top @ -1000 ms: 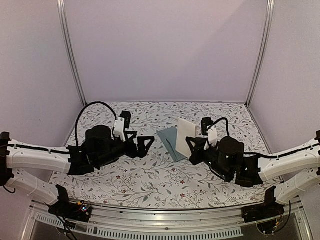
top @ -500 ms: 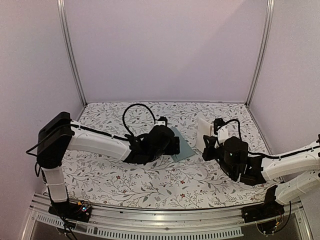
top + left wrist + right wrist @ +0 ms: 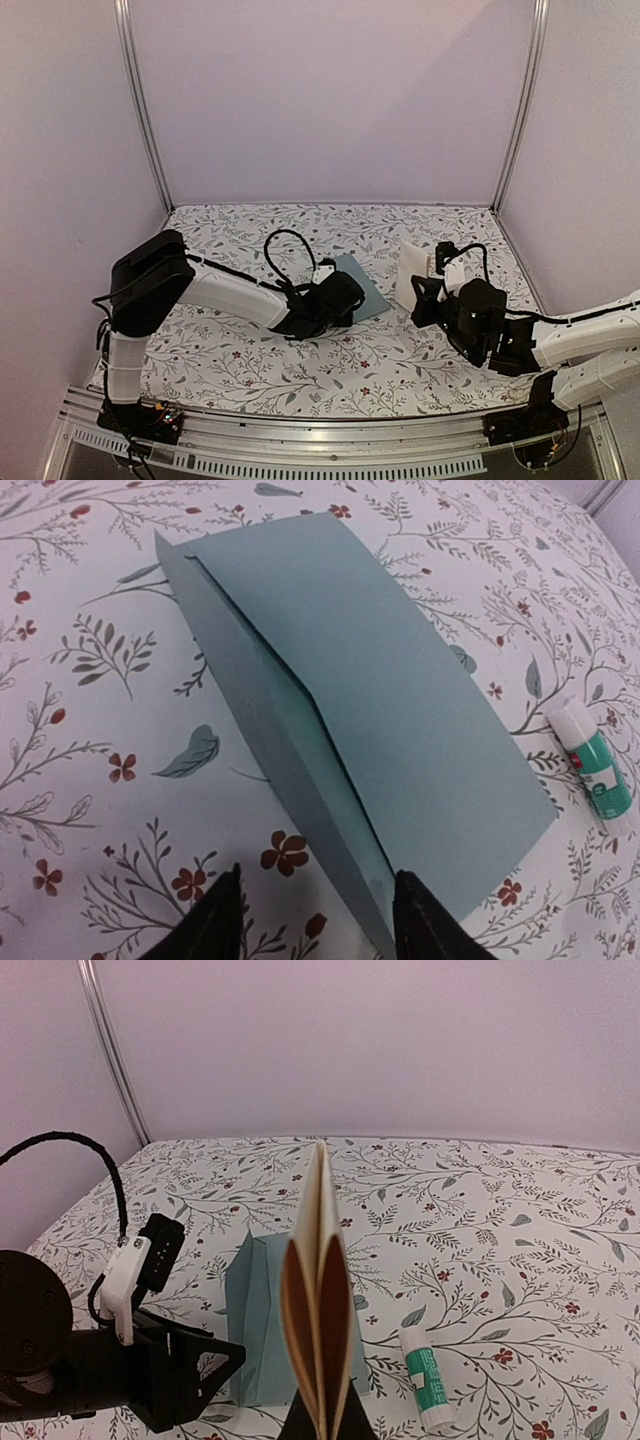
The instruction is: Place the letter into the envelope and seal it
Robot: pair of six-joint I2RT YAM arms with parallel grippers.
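Note:
The teal envelope (image 3: 380,700) lies flat on the floral table (image 3: 250,360), its flap spread open to the left. My left gripper (image 3: 318,925) hovers low over its near end, jaws partly apart. The right fingertip (image 3: 420,920) sits over the envelope's edge, the left one over bare cloth. In the top view the left gripper (image 3: 350,300) touches the envelope (image 3: 370,288). My right gripper (image 3: 325,1425) is shut on the folded cream letter (image 3: 320,1290), held upright on edge. The letter (image 3: 410,270) stands right of the envelope, above the right gripper (image 3: 422,290).
A white-and-teal glue stick (image 3: 592,762) lies on the cloth just right of the envelope, and it shows in the right wrist view as the glue stick (image 3: 425,1380). The left arm's black cable (image 3: 290,250) loops above the table. Lilac walls close in three sides.
The left arm swung from the left side over to the envelope and its jaws narrowed. The right gripper carried the letter a little to the right.

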